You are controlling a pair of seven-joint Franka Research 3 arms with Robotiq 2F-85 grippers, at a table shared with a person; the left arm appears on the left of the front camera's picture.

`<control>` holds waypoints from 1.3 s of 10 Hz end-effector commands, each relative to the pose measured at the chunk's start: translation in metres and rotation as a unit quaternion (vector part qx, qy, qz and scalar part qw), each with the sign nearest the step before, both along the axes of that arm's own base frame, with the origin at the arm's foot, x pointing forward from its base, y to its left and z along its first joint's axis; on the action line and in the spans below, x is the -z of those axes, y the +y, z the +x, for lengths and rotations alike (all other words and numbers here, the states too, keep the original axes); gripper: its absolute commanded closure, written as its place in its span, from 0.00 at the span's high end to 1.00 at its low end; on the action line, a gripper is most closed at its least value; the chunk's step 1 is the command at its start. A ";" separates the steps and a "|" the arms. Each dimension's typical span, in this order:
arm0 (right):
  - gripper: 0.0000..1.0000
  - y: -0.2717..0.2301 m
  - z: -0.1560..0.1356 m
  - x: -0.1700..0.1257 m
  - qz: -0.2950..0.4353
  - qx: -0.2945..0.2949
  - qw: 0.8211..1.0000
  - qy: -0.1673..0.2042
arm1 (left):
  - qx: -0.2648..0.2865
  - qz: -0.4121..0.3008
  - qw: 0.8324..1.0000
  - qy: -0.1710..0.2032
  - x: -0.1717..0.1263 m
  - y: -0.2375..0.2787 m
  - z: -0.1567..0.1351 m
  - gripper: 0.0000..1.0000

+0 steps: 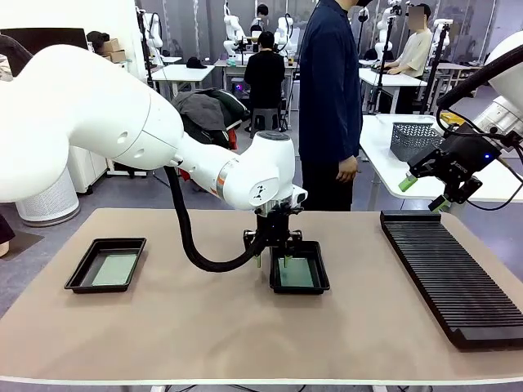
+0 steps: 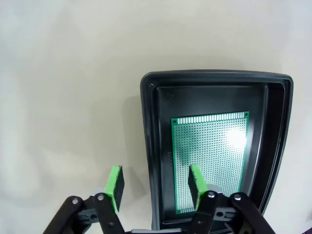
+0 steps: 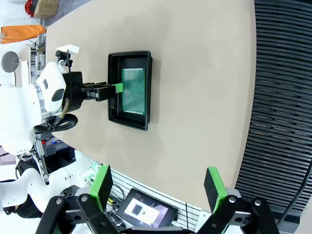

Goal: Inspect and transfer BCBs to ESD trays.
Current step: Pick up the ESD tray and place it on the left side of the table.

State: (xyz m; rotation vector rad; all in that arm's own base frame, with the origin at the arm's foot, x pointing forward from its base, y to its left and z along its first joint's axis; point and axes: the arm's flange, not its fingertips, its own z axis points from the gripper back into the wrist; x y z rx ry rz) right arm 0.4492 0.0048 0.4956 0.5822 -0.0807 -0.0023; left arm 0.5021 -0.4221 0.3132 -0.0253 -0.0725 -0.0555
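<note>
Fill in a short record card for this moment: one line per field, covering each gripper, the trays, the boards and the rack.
left gripper: jaws straddling the centre tray's wall, one finger inside, one outside
right gripper: open, raised above the rack, holding nothing
centre tray: holds one green board lying flat
left tray: holds one pale green board
rack: long, black, slotted, on the table's right side
person: standing at the far side

A robotics lab: people (image 1: 264,69) work at white benches (image 1: 181,73) among further robot arms behind the table (image 1: 245,327).
</note>
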 end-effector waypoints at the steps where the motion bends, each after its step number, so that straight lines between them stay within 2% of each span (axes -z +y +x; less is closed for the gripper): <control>1: 1.00 0.001 -0.002 -0.001 -0.003 0.009 1.000 0.008 | 0.010 -0.011 1.000 -0.001 0.002 0.011 -0.005 0.59; 6: 1.00 0.001 -0.002 -0.001 -0.003 0.009 1.000 0.008 | 0.014 -0.013 1.000 -0.004 0.001 0.015 -0.004 0.27; 7: 1.00 0.001 -0.002 -0.001 -0.003 0.009 1.000 0.008 | 0.017 -0.013 1.000 -0.002 0.002 0.014 -0.004 0.24; 8: 1.00 0.001 -0.002 -0.001 -0.003 0.009 1.000 0.008 | 0.018 -0.014 1.000 -0.003 0.002 0.014 -0.005 0.15; 9: 1.00 0.001 -0.002 -0.001 -0.003 0.009 1.000 0.008 | 0.020 -0.016 1.000 -0.003 0.001 0.013 -0.005 0.11; 10: 1.00 0.001 -0.002 -0.001 -0.003 0.009 1.000 0.008 | 0.019 -0.016 1.000 -0.002 0.001 0.013 -0.005 0.03; 13: 1.00 0.001 -0.002 -0.001 -0.003 0.009 1.000 0.008 | 0.021 -0.019 1.000 0.000 0.000 0.013 -0.005 0.00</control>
